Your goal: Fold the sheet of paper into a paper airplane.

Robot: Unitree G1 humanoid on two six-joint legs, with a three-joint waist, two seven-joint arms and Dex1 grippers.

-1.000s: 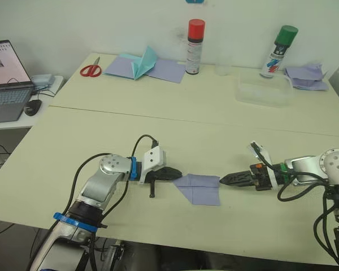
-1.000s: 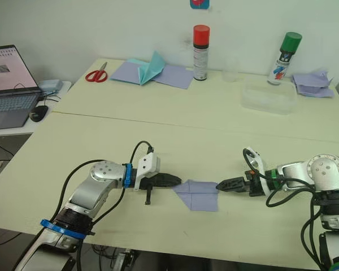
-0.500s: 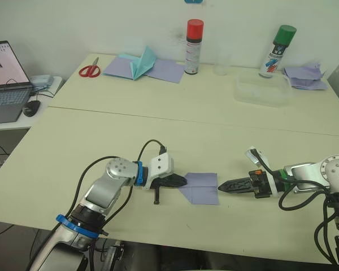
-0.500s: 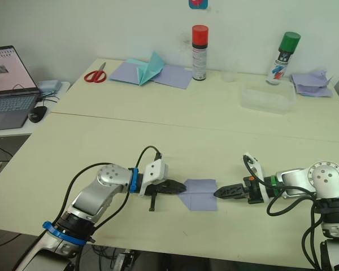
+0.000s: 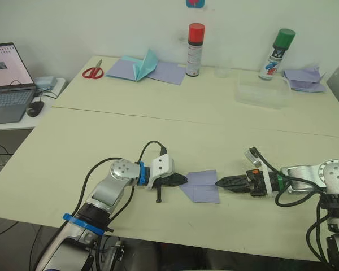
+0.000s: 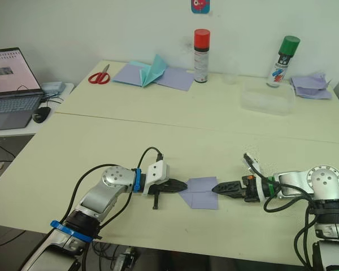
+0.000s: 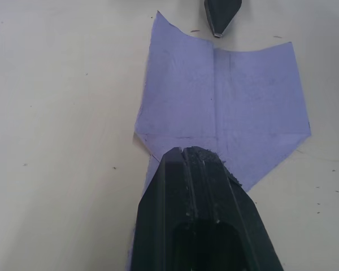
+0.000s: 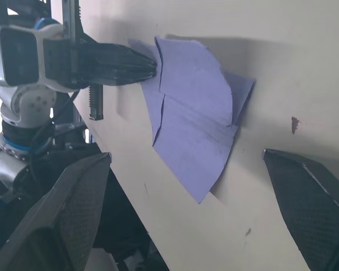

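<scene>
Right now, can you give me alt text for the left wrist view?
The left gripper, fingers shut, presses on the pointed end of the sheet of paper, which lies flat and creased on the pale table. The right gripper's dark tip sits at the far edge.

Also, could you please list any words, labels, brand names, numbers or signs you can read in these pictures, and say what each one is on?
No text is legible.
Red-capped spray can: label print too small to read.
Green-capped spray can: label graphics blurred, unreadable.
Open laptop screen: contents too small to read.
Small sticker on the wall: cut off, unreadable.
Folded lavender-blue sheet of paper: no print.
</scene>
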